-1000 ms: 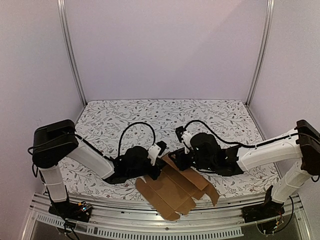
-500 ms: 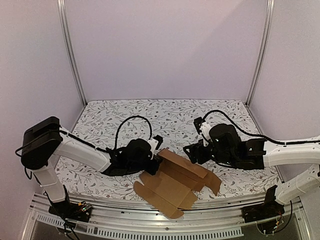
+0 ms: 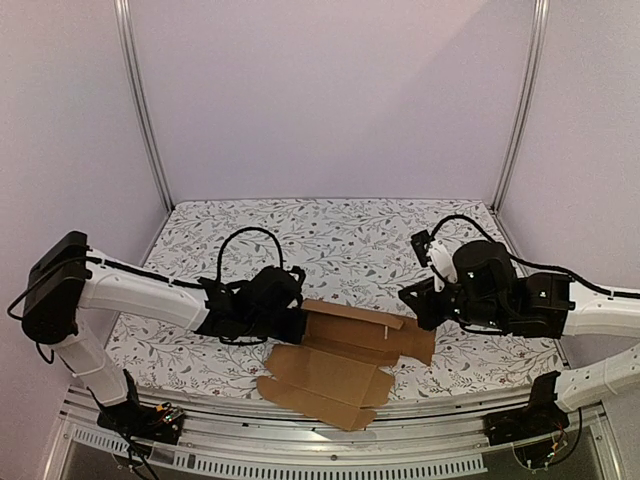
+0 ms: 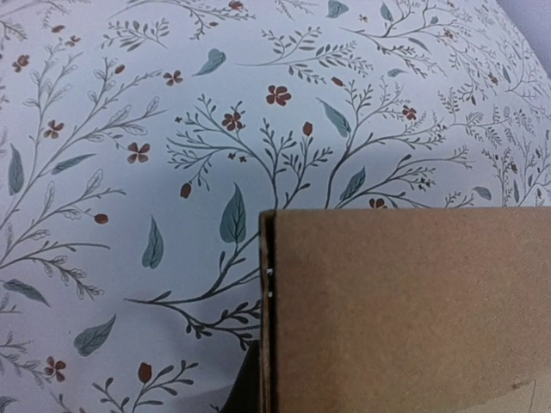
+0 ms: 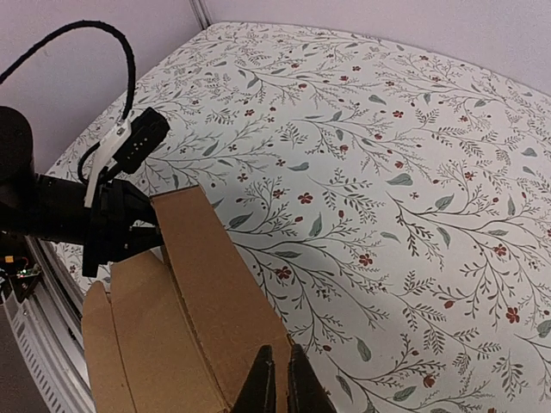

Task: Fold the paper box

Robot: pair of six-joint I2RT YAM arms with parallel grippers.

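Nearest me, the paper box (image 3: pixel 335 375) lies part-open at the near edge of the table (image 3: pixel 330 230). Its flat flaps are down, and one long folded panel is raised behind them, stretched between my two arms. My right tool (image 5: pixel 282 385) has its fingers drawn nearly together in the air above that panel's right end, holding nothing. My left tool (image 3: pixel 295 322) is at the panel's opposite end. The card hides most of it in the wrist view, so I cannot tell whether it grips. Beyond, the flower-patterned table runs back to the wall (image 3: pixel 330 100).
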